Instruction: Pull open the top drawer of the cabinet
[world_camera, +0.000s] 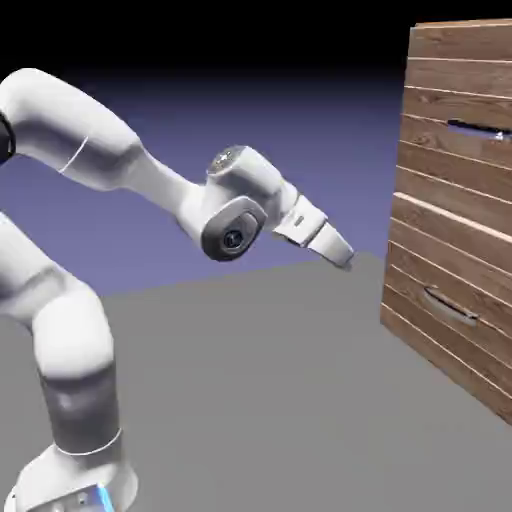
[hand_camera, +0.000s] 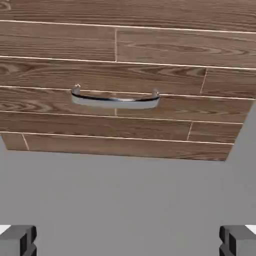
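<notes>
The gripper (world_camera: 346, 259) is held in free air, well apart from the cabinet (world_camera: 450, 90), with its fingers (hand_camera: 19, 239) spread wide and nothing between them. The top drawer (world_camera: 455, 155) lies ahead of and above the hand; its small silver bar handle (world_camera: 478, 130) sits near the cabinet's upper part. In the hand view, the lower drawer's curved grey handle (hand_camera: 115, 99) lies straight ahead, above the fingertips.
</notes>
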